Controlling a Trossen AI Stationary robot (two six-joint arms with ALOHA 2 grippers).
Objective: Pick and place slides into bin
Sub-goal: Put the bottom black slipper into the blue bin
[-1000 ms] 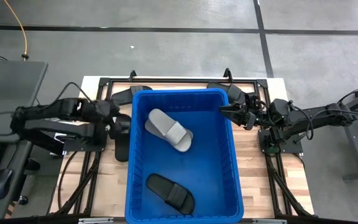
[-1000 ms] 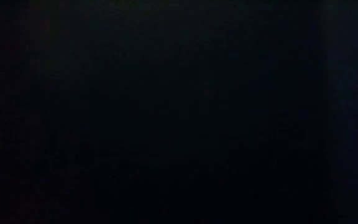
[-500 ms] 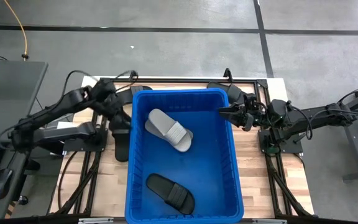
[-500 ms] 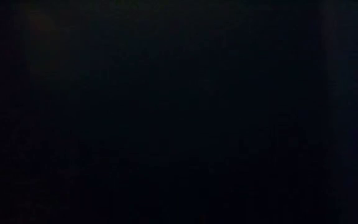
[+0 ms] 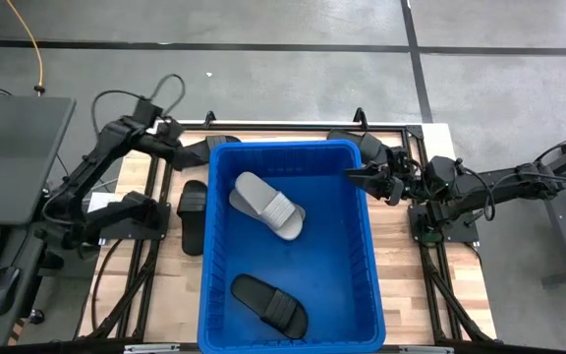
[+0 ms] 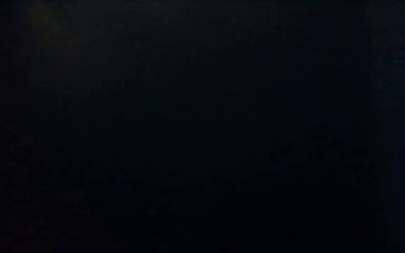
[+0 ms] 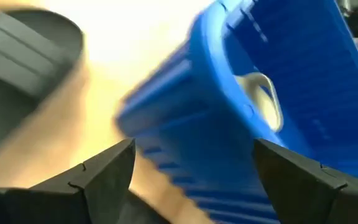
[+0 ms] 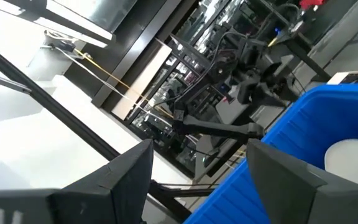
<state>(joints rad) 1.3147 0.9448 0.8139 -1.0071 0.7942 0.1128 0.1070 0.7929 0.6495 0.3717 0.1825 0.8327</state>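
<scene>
Wooden table (image 5: 406, 246), deep ribbed blue bin (image 5: 362, 285), grey slide (image 5: 266, 205) inside

Left end effector (image 5: 187, 149) fingers spread, empty; right end effector (image 5: 359, 175) likewise.

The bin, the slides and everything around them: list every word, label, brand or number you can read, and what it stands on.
None can be read.
The bin: plain blue walls, no label showing.
The grey slide and the black slide inside it: no brand visible.
The black slide on the table: nothing visible.
Low view: fully dark.
Right wrist view: cluttered room behind, any signs too small to read.
</scene>
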